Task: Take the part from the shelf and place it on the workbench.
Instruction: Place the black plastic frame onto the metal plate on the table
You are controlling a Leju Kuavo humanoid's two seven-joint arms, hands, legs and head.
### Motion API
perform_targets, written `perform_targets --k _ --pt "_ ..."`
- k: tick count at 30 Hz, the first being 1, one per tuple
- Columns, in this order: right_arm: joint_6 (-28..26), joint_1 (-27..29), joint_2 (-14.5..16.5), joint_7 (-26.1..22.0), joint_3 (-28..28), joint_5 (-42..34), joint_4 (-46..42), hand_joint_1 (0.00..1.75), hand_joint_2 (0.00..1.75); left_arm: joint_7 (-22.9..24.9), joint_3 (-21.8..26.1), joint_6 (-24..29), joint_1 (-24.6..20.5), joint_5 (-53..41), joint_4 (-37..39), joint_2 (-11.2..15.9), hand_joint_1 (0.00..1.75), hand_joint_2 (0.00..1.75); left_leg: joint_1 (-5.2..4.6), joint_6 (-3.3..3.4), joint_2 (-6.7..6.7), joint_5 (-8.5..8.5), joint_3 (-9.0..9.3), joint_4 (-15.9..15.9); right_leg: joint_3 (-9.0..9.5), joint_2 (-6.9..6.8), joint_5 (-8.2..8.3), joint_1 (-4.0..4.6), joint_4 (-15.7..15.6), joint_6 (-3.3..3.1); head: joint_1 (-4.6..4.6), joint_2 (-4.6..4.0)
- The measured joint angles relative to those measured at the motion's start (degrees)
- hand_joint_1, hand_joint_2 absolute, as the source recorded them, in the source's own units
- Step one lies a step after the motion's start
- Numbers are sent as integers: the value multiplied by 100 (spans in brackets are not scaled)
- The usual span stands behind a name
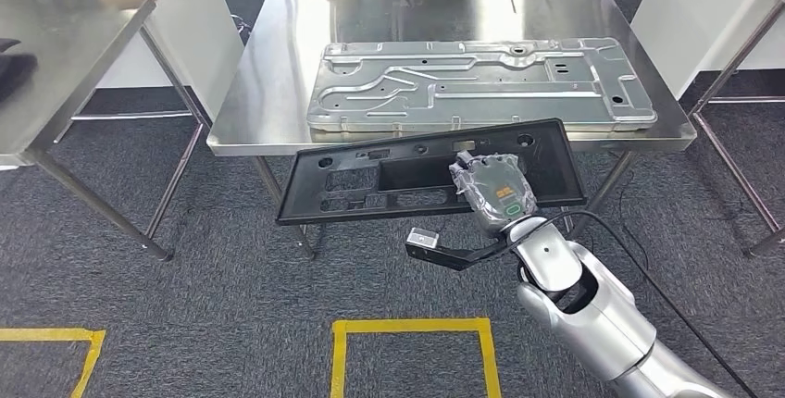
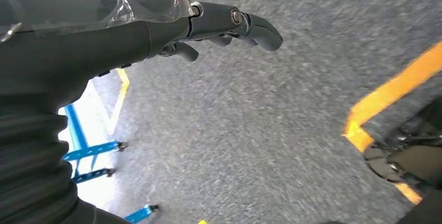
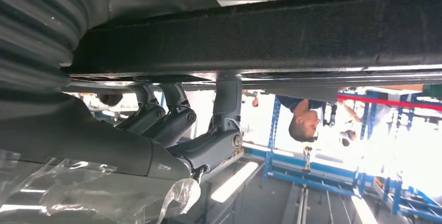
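Observation:
A long black plastic part (image 1: 370, 180) with several cut-outs hangs level in front of the steel workbench (image 1: 268, 83), its far edge overlapping the bench's near edge in the head view. My right hand (image 1: 491, 190) grips it near its right half. In the right wrist view the dark fingers (image 3: 208, 146) clamp against the part's upper face. A large silver stamped metal panel (image 1: 481, 83) lies on the bench top. My left hand (image 2: 234, 26) hangs over grey carpet, fingers loosely extended and holding nothing.
A second steel table (image 1: 56, 46) stands at the left and a white table (image 1: 704, 18) at the right. Yellow tape (image 1: 412, 329) marks a square on the carpet before the bench. A person (image 3: 305, 120) and blue racks (image 3: 312, 172) appear in the right wrist view.

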Motion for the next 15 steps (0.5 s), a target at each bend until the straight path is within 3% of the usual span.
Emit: perform_targets --k 3,4,5,7,8,9,10,13,14,15 --pt "15 -30 -29 15 -5 29 -39 175 175 10 16 2 6 -9 2 3 0 175 4 69 -3 -39 108 -147 46 -6 -63 1 -28 89 1 0" --pt "15 -51 -35 21 -9 32 -58 175 175 9 19 2 5 -16 2 3 0 175 22 83 2 -40 166 -207 6 -10 -146 12 98 97 3 1" --pt "16 -74 -46 26 -13 34 -77 175 175 7 20 1 -3 -24 2 3 0 175 42 92 5 -43 224 -258 -120 -14 -288 27 378 94 3 1" --pt "19 -96 -69 36 -15 35 -97 175 175 5 20 2 -21 -44 2 -2 0 175 36 120 6 -91 278 -268 -610 -16 -638 51 1284 80 4 2" --pt "22 -88 -84 38 -14 35 -99 175 175 5 20 1 -23 -52 2 -6 0 175 29 124 -1 -122 308 -265 -854 -15 -726 61 1661 83 4 2" --pt "24 -75 -97 39 -13 35 -99 175 175 6 20 -3 -18 -60 2 -10 0 175 23 122 -9 -159 348 -262 -1009 -15 -694 65 1837 88 4 2" --pt "25 -65 -110 38 -11 35 -100 175 175 6 20 -7 -10 -66 2 -14 0 175 20 112 -16 -202 400 -256 -1037 -16 -526 66 1752 90 4 2" --pt "25 -79 -134 38 -11 35 -101 175 175 7 20 -10 -7 -73 2 -17 0 175 -1 41 -26 -380 548 -194 -640 -29 268 46 555 98 5 1" --pt "25 -89 -140 39 -11 35 -101 175 175 7 21 -7 -17 -74 2 -16 0 175 -19 18 -26 -437 565 -163 -525 -33 394 36 254 87 4 0" --pt "26 -93 -146 39 -11 34 -101 175 175 7 21 -5 -26 -75 2 -16 0 175 -39 1 -26 -481 567 -137 -469 -34 421 33 101 66 3 0"
